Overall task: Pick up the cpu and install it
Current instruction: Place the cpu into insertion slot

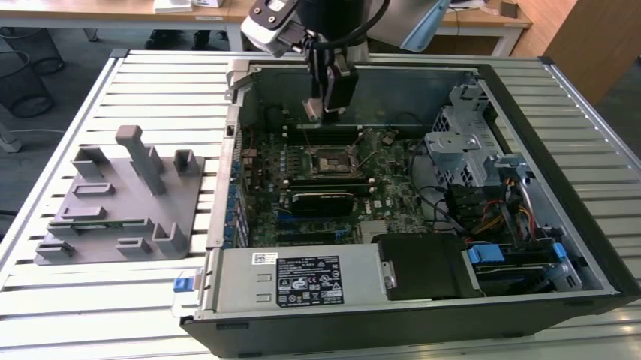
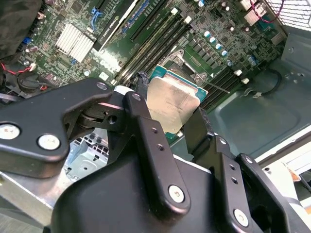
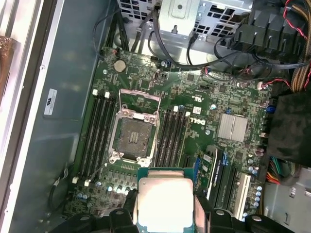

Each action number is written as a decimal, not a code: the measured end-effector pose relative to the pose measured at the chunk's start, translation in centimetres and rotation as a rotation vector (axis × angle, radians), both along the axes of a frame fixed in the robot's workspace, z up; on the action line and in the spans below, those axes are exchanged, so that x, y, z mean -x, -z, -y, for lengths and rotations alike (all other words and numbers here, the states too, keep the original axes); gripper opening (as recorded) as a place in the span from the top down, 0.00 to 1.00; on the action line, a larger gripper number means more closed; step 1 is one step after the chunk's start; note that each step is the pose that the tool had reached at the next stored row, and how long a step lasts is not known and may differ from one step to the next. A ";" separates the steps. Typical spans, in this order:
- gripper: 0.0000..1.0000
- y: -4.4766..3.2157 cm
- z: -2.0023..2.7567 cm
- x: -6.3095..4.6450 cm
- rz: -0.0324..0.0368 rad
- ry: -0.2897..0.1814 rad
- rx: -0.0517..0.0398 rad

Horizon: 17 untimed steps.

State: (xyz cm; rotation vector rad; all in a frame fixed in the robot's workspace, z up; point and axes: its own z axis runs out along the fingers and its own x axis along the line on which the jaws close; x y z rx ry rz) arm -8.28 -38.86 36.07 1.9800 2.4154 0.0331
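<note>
One cpu [image 3: 164, 203], clamped by its edges in your gripper [image 3: 164, 209], hangs above the motherboard [image 3: 204, 97] inside the computer case [image 1: 410, 94], near its far wall in the exterior view; CPU socket [image 3: 132, 136] nearby sits uncovered.

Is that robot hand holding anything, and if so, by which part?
Yes. The hand holds the cpu, pinched by two opposite side edges, above the motherboard.
</note>
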 end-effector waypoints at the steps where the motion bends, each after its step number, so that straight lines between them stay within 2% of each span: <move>1: 0.46 0.03 0.00 0.0 0.0000 0.000 0.0000; 7: 0.46 0.20 -0.03 0.0 0.0002 0.003 0.0004; 13: 0.46 0.64 -0.23 0.0 -0.0001 0.051 0.0028; 17: 0.46 1.52 -0.94 -0.1 -0.0008 0.060 0.0017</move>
